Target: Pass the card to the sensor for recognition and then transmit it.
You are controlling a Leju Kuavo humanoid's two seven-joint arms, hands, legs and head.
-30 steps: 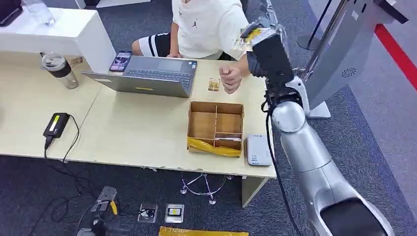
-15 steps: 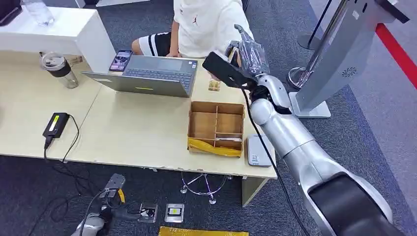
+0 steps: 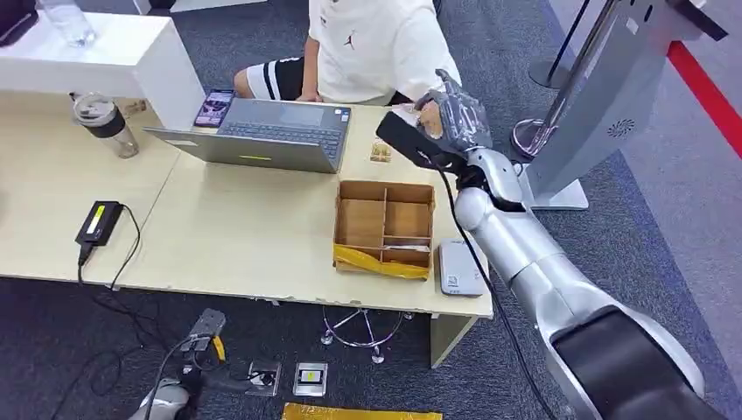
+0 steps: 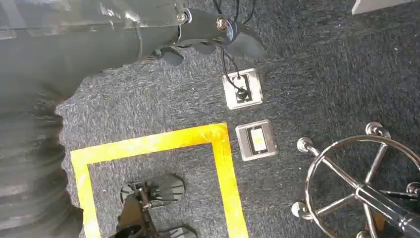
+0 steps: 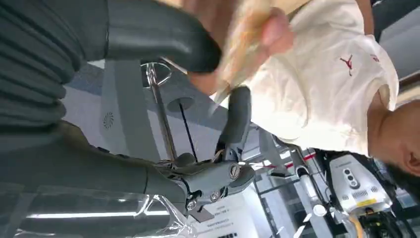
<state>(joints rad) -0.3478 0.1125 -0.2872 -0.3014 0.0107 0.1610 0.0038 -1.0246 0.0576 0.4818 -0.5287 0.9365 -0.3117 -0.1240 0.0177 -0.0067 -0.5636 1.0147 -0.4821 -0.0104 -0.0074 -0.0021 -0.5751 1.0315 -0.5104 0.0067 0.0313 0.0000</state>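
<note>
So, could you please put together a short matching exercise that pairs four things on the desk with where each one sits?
Things:
1. laptop
2. cardboard box
3. power adapter
4. lidded cup

Places:
A. between the laptop and the desk's front edge, beside the white device
B. far left of the desk, next to the white shelf
C. open in front of the seated person
D. left part of the desk, near the front edge, cable trailing off

Pairs: 1-C, 2-A, 3-D, 4-B
</note>
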